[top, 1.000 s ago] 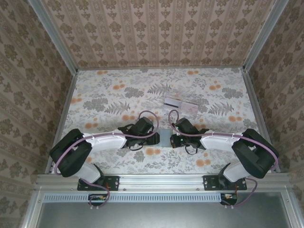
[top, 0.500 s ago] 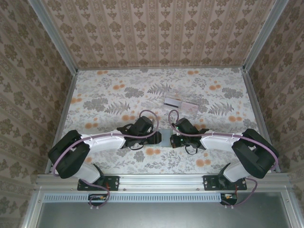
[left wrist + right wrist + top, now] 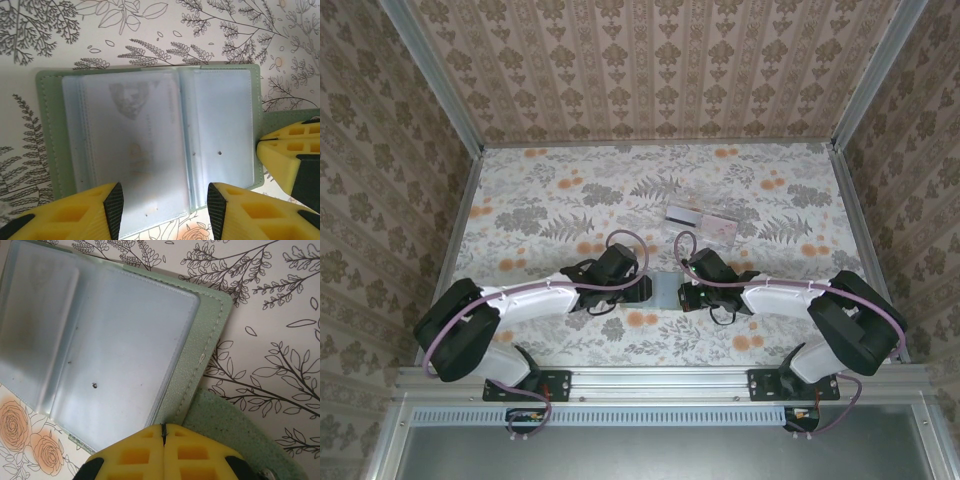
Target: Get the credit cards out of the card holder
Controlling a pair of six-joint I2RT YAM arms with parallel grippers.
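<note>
Floral tabletop (image 3: pixel 570 200), flat grey-green card holder (image 3: pixel 150 135)

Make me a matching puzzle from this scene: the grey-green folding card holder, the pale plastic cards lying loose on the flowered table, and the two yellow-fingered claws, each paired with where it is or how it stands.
Things:
1. grey-green folding card holder
2. loose pale plastic cards
3. left gripper
4. right gripper

Places and states:
a. fingers shut, tips at the holder's edge
b. spread open between the two grippers
c. fingers apart, over the holder
d. on the flowered table, beyond the holder

Pairs: 1-b, 2-d, 3-c, 4-a.
</note>
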